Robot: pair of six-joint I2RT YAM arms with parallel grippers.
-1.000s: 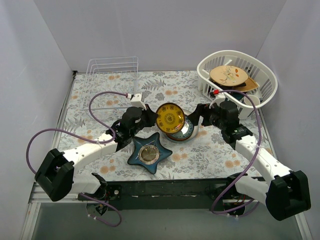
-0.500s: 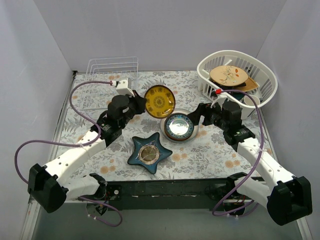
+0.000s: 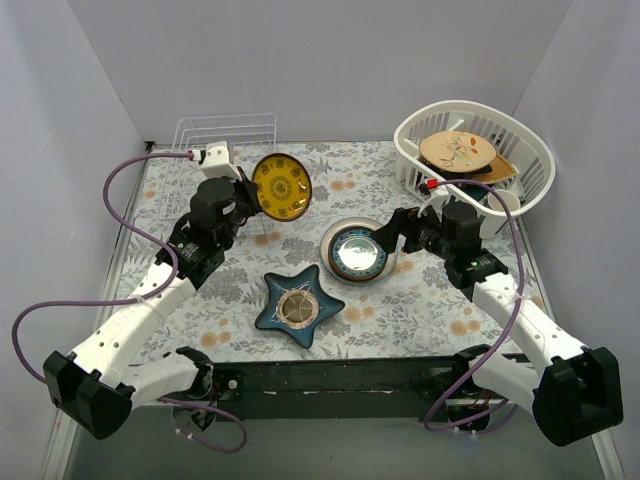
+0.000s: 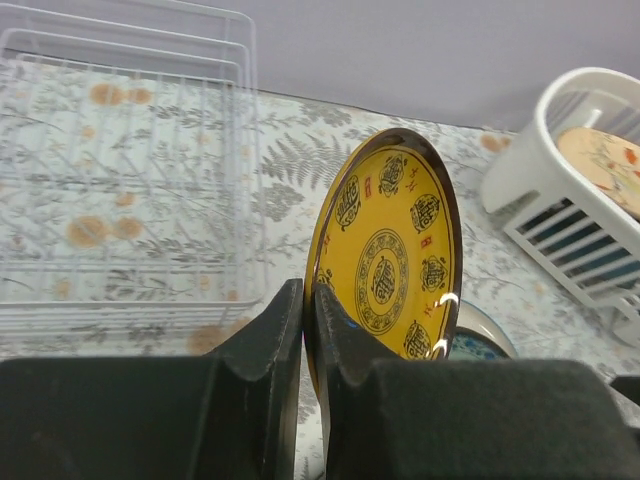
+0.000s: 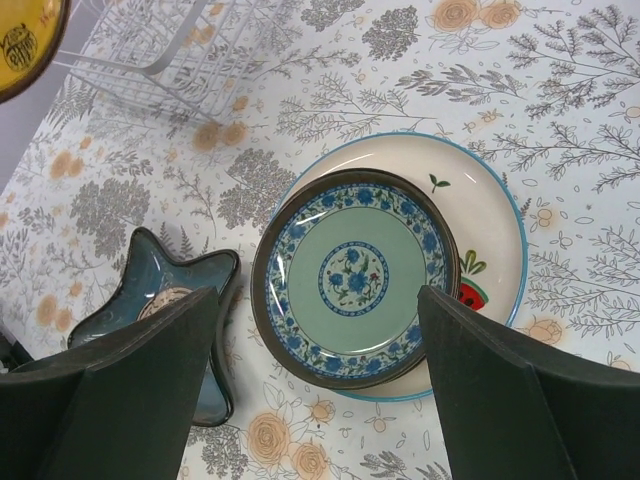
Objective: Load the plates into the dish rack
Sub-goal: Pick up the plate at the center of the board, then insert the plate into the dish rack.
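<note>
The clear wire dish rack (image 3: 225, 135) holds nothing yet; the left end effector (image 4: 310, 300) grips the yellow brown-patterned round plate (image 4: 385, 255) upright near it, while the right end effector (image 5: 315, 310) gapes wide above the stacked teal-green plate (image 5: 352, 275).

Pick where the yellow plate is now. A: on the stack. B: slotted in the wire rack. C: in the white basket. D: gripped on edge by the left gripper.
D: the left gripper pinches the rim of the yellow plate, upright, short of the dish rack.
</note>
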